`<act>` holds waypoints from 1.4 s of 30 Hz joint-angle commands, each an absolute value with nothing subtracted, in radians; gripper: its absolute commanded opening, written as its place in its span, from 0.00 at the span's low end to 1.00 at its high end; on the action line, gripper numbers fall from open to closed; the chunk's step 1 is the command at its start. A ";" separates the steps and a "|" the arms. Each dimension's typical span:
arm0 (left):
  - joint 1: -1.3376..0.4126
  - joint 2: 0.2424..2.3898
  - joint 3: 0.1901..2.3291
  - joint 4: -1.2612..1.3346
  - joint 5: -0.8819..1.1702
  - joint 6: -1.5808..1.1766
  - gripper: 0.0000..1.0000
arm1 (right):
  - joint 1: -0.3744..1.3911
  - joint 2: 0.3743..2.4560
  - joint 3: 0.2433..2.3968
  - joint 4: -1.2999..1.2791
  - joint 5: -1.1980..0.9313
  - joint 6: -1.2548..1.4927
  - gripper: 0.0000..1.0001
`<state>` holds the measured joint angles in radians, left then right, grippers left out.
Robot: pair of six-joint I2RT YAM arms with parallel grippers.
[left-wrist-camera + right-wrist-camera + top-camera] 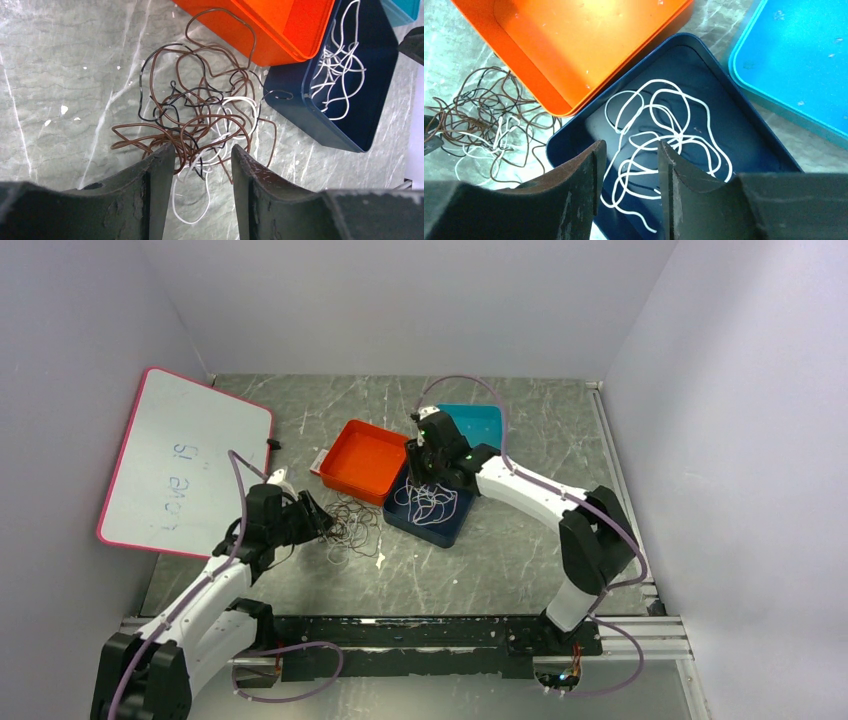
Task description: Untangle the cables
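A tangle of cables (200,110), thin brown, black and white wires in loose loops, lies on the marble table left of the trays. My left gripper (203,150) hovers at its near edge, open, with a white loop (192,210) on the table between and below the fingers; nothing is gripped. In the top view this gripper (318,520) points right at the tangle (352,528). A separate white cable (664,125) lies coiled in the dark blue tray (744,140). My right gripper (631,145) stands open just above it, holding nothing.
An orange tray (365,455) touches the dark blue tray (450,530) on its left, and a teal tray (480,422) sits behind. A pink-framed whiteboard (185,460) leans at the far left. Grey walls close in three sides.
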<state>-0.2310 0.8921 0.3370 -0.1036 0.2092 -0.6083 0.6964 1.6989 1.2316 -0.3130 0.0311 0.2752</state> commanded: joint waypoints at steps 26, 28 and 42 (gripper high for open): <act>-0.232 0.717 0.438 -0.380 -0.113 -0.754 0.51 | 1.022 1.881 1.288 -0.062 -0.162 0.319 0.39; -0.232 0.714 0.437 -0.380 -0.110 -0.749 0.51 | 1.022 1.904 1.304 -0.066 -0.155 0.317 0.38; -0.232 0.695 0.417 -0.379 -0.101 -0.744 0.52 | 1.022 1.990 1.343 -0.032 -0.111 0.340 0.34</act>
<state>-0.2310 0.7040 0.4152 -0.3721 -0.0933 -0.7460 1.0218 1.9656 1.3090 -0.0528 -0.1394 0.3367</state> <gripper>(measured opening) 0.522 0.347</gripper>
